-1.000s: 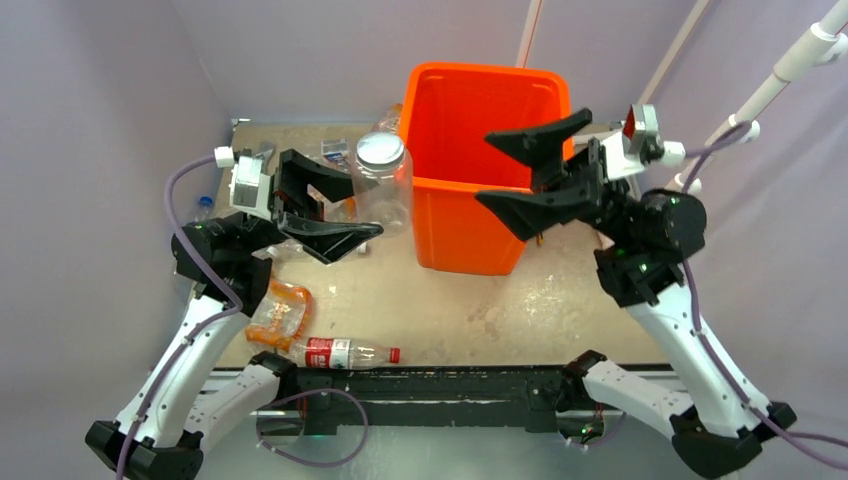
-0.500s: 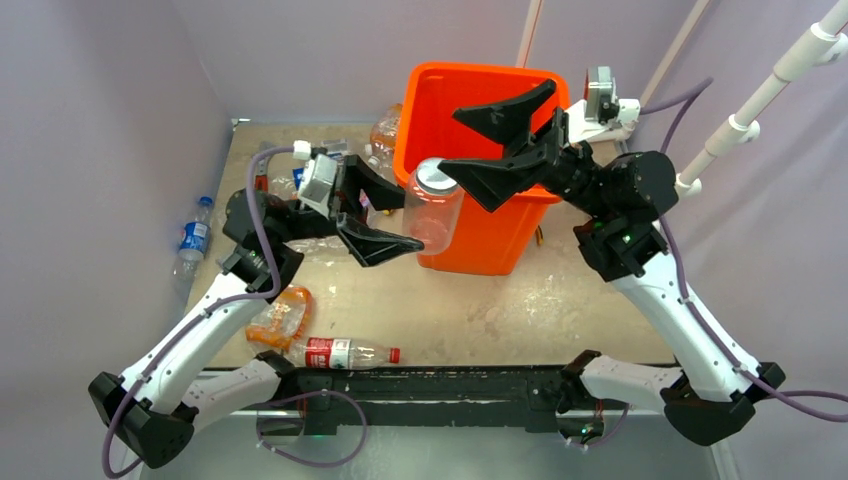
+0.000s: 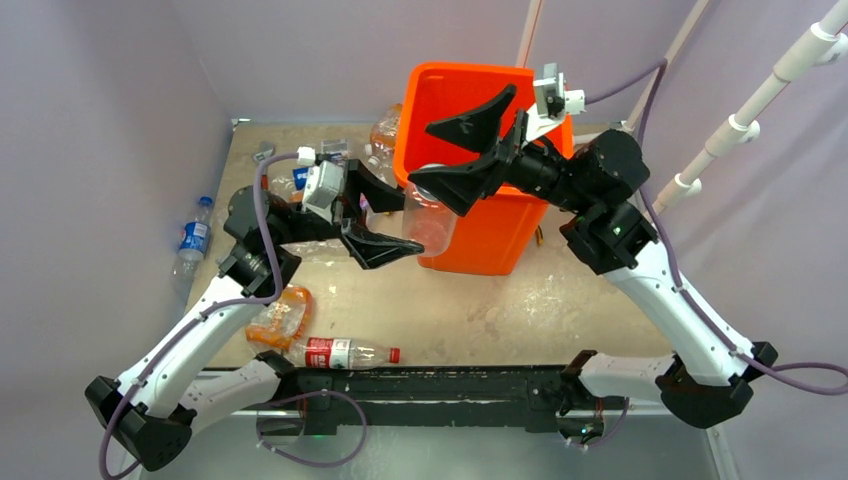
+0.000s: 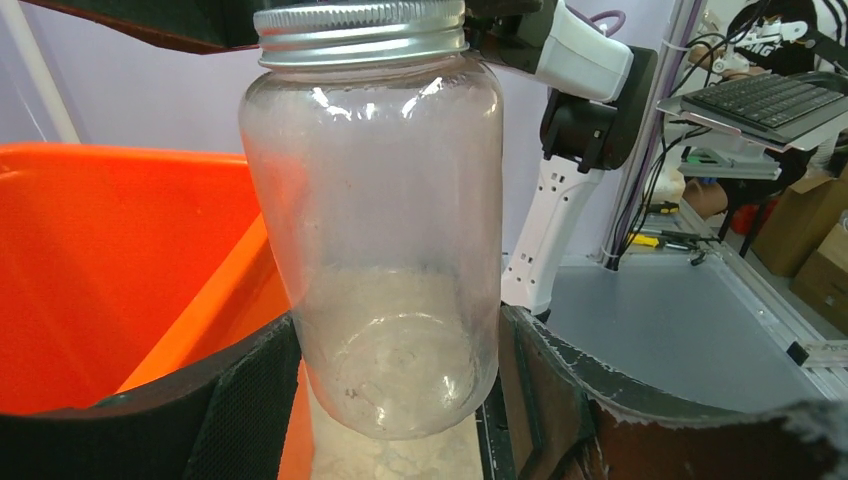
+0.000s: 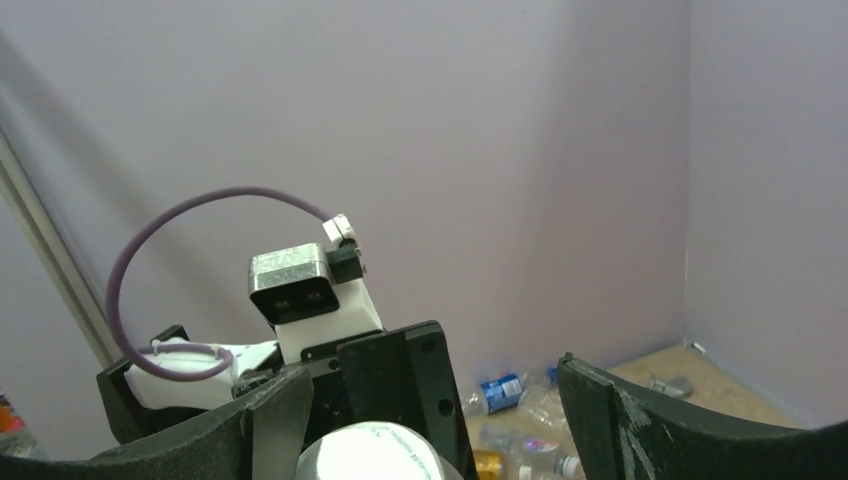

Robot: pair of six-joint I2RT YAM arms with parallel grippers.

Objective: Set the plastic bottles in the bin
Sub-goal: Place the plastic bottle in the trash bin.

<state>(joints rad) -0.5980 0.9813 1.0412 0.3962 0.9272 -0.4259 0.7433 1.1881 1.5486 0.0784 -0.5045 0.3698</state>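
At the bin (image 3: pixel 500 235), the left pincer (image 3: pixel 408 220) has swung its clamped jar (image 3: pixel 430 228) under the gaping right pincer (image 3: pixel 422 152); the wrist view reveals a metal lid (image 4: pixel 360 30).

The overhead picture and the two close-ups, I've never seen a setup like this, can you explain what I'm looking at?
These are two robot arms bolted to a table. The overhead view looks down from above and behind them; each close-up comes from a camera on one wrist. The left gripper is clamped on a clear jar with a metal lid, beside the orange bin. The right gripper hangs open over the lid. On the table lie a red-labelled bottle and a crushed orange bottle.
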